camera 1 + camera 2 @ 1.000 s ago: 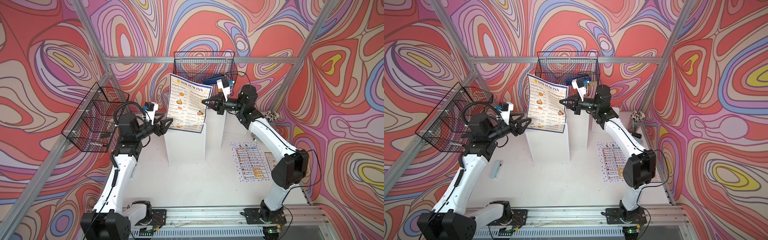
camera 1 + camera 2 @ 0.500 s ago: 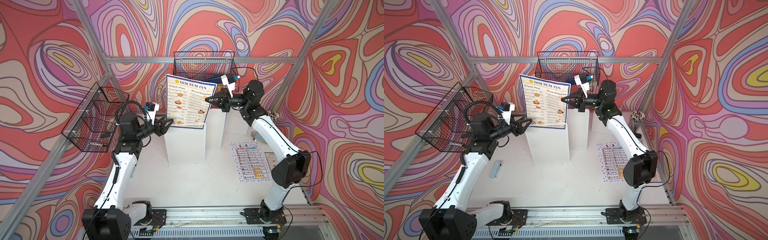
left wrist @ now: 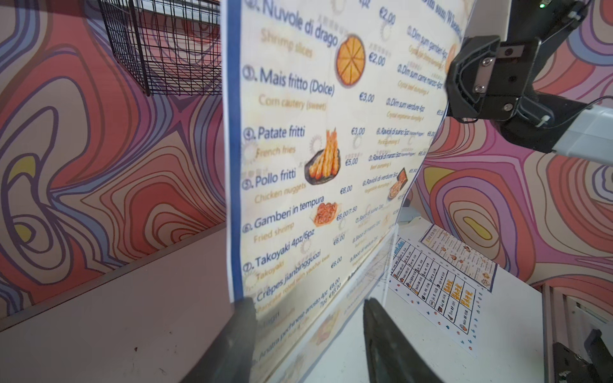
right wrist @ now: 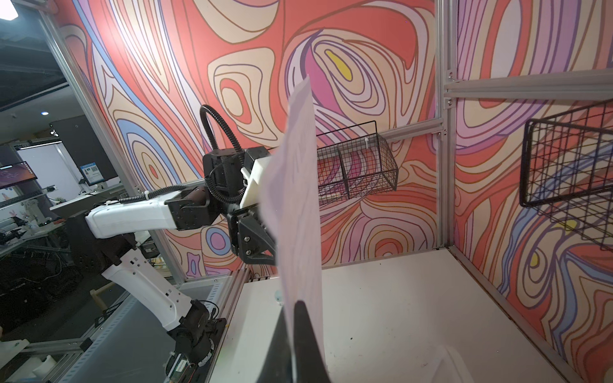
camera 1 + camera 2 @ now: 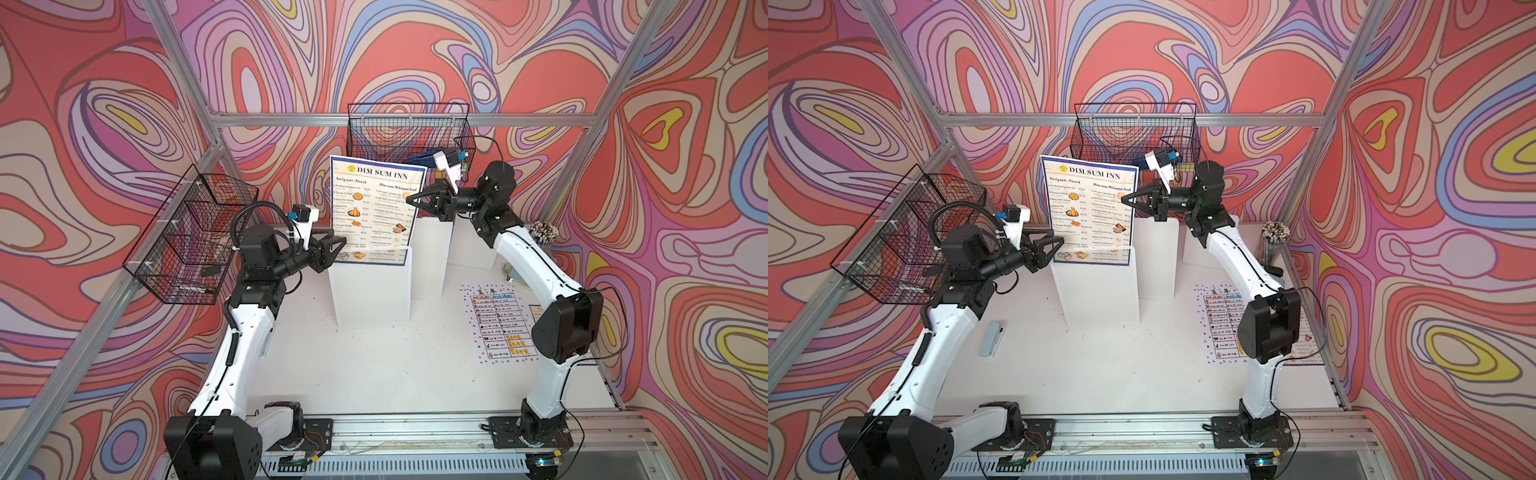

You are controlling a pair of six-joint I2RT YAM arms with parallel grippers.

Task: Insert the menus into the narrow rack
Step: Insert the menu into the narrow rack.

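A large blue-bordered "DIM SUM INN" menu [image 5: 374,208] stands upright with its bottom edge down in the narrow white rack [image 5: 372,295]. My right gripper [image 5: 409,200] is shut on the menu's right edge, halfway up. In the right wrist view the sheet [image 4: 298,205] rises edge-on from the closed fingers [image 4: 300,318]. My left gripper [image 5: 341,243] is open at the menu's lower left corner. In the left wrist view the menu [image 3: 315,149] passes between the two dark fingers [image 3: 243,318]. A white table menu [image 5: 498,328] and a smaller blue-bordered menu [image 3: 461,255] lie flat on the table at the right.
Black wire baskets hang on the left wall [image 5: 191,232] and the back wall [image 5: 409,133]. A second white block [image 5: 432,257] stands behind the rack. A cup of sticks [image 5: 544,230] sits at the back right. A small grey piece [image 5: 991,338] lies near the left arm.
My right gripper has swung the menu from a tilt to upright and facing front, its bottom edge in the rack. The left gripper's fingers have narrowed around the lower left corner.
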